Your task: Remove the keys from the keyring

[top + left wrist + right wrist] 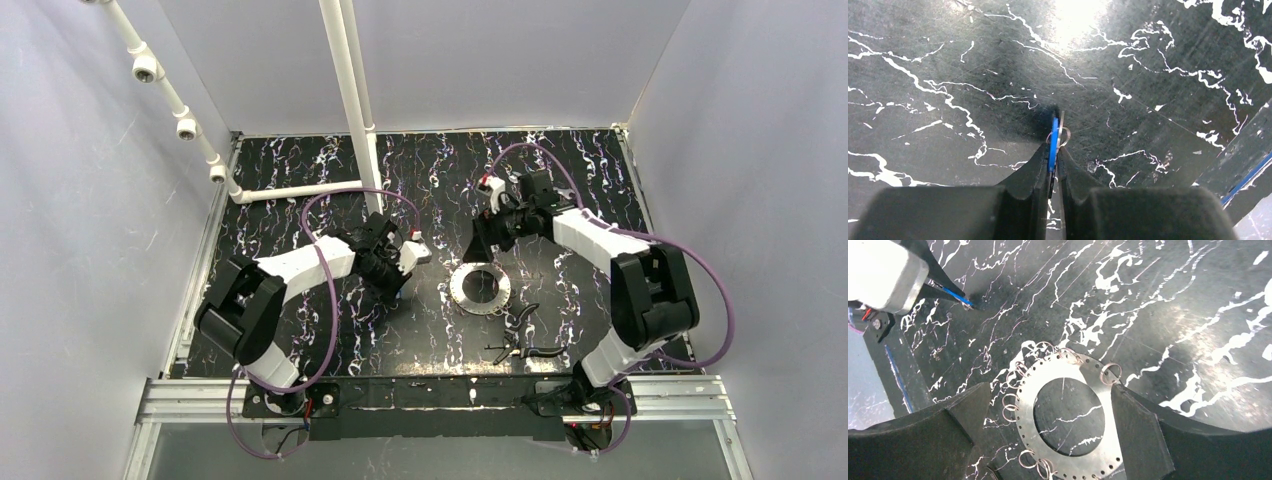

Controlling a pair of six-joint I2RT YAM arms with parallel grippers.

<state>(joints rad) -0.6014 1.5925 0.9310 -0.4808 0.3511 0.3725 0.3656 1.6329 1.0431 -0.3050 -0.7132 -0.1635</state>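
Left hand (410,260) sits at 9 o'clock from the large flat silvery washer-like keyring (455,288) in the top view, well apart from it. Its two dark fingers are pressed together on a tiny key with a blue head (1053,141). A small thin wire loop (1064,138) hangs at the key's 3 o'clock side, just past the fingertips. The key points down at the black white-veined marbled tabletop (300,210); whether it touches cannot be told.

Right hand (487,240) hovers at 12 o'clock of the keyring, fingers spread wide and gripping nothing. In its wrist view the two dark fingers (960,420) flank the keyring (1030,415), one at 9 o'clock and the other at 3 o'clock, both apart from the metal.

Keyring lies flat on the tabletop, near centre. A row of small holes runs round its rim. Several thin wire split rings (1111,373) are threaded through those holes, most of them along the arc from 7 to 12 o'clock.

Dark-handled pliers (530,352) lie on the tabletop at 5 o'clock from the keyring, near but not touching.
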